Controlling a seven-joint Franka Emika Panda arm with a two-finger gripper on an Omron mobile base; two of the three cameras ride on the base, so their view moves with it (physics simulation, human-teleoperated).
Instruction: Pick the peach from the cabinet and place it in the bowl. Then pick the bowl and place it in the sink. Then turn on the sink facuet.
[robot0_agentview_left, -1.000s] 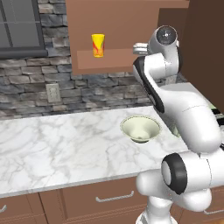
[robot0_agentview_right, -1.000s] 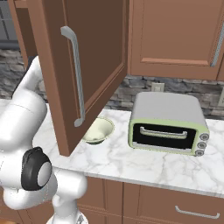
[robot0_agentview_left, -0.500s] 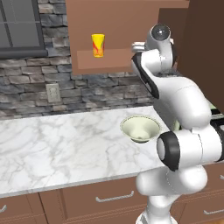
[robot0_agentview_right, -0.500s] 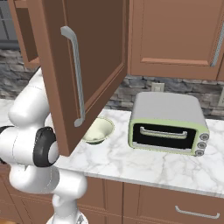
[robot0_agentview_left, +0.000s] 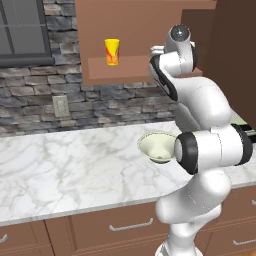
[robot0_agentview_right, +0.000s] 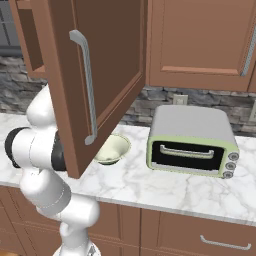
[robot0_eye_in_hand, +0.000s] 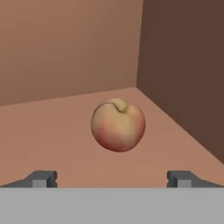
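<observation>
The peach (robot0_eye_in_hand: 118, 125), round and reddish with a yellow blush, rests on the cabinet (robot0_agentview_left: 135, 70) shelf near its back right corner. My gripper (robot0_eye_in_hand: 111, 178) is open just in front of it, with one fingertip (robot0_eye_in_hand: 41, 178) low to its left and the other low to its right, both apart from the fruit. The arm (robot0_agentview_left: 180, 55) reaches up into the cabinet from the counter. The pale cream-green bowl (robot0_agentview_left: 157, 146) stands upright on the marble counter below, also seen as the bowl (robot0_agentview_right: 112, 149) under the open door. The sink and the sink facuet are out of view.
A yellow cup (robot0_agentview_left: 112, 51) stands on the shelf to the left of my hand. The open cabinet door (robot0_agentview_right: 100, 75) hangs over the counter. A toaster oven (robot0_agentview_right: 192, 142) sits right of the bowl. Bare marble counter (robot0_agentview_left: 60, 170) stretches left.
The arm's elbow and lower links have swung left and forward while the hand stays at the cabinet shelf. The jaws stay open and the bowl has not moved.
</observation>
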